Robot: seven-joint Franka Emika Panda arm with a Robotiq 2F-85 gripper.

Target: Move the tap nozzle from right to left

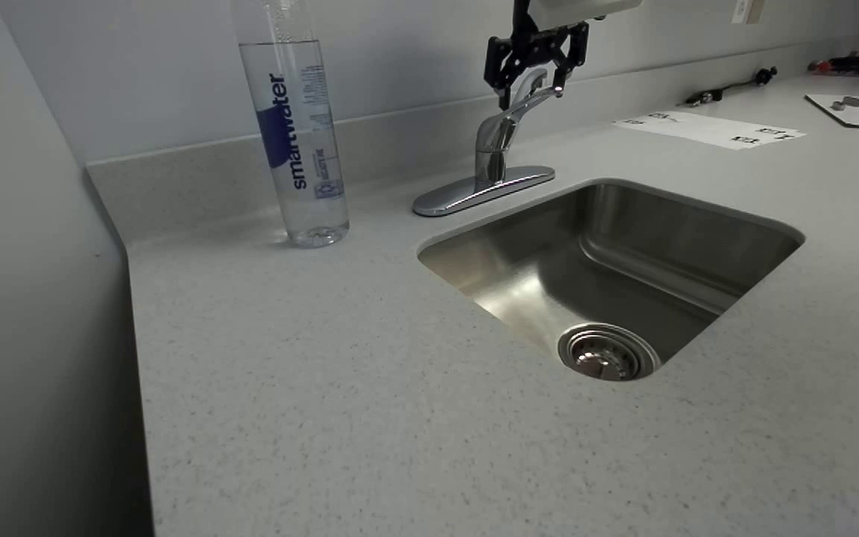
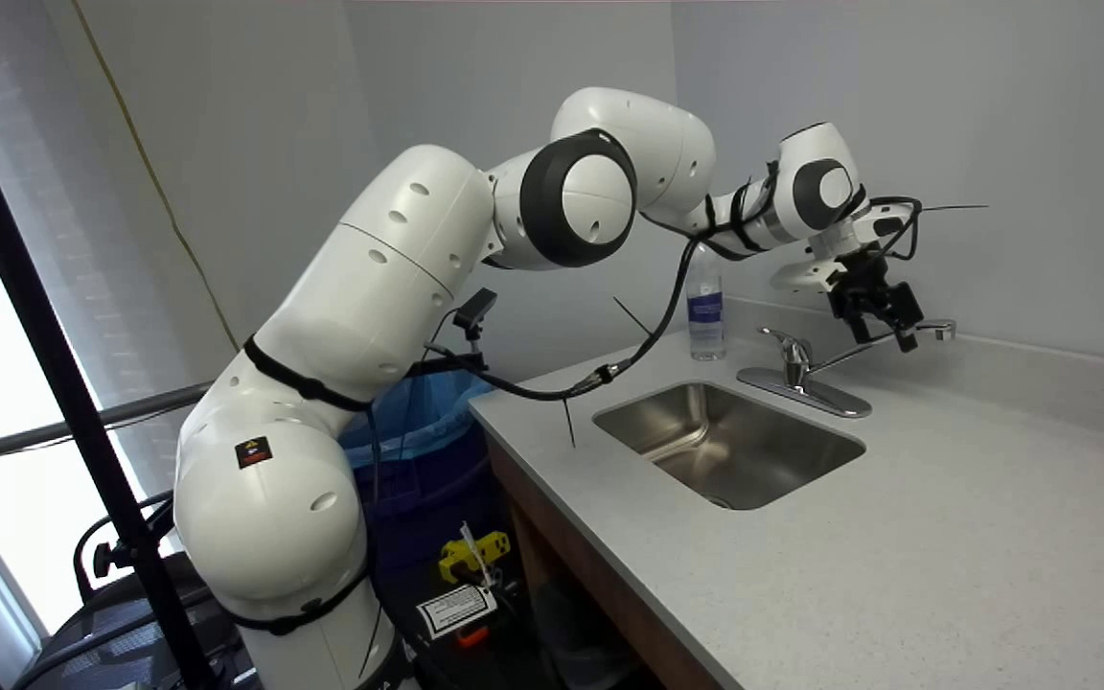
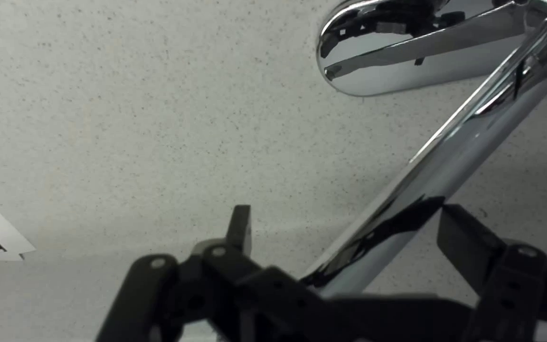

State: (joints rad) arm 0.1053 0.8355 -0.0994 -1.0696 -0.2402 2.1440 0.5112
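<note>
Evidently the claw (image 3: 344, 211), closest in the wrist view, is spread: its fingers (image 3: 468, 244) sit wide apart with the nozzle (image 3: 444, 166) running slantwise between them. Whether either finger touches it I cannot tell. The nozzle points right and toward the far wall (image 2: 1022, 144), so the swing to the left looks yet to be done. To do it well, let the far-side finger push, following an arc about the tap base (image 2: 816, 394) rather than a straight line, with the tips low enough that the metal does not slip out beneath them. The handle (image 2: 782, 336) rises over that base, so pushing well out along the nozzle should spare it and take less force. Farther out, the raised lip (image 2: 1069, 388) along the wall bounds the far side; backing that way risks a knock. The sink (image 2: 734, 460) is set into the counter (image 2: 859, 556) on the near side, and the roomiest sweep seems to pass above it. Farther still, a bottle (image 1: 303, 149) stands left of the base, apart from it; finish short of it.
</note>
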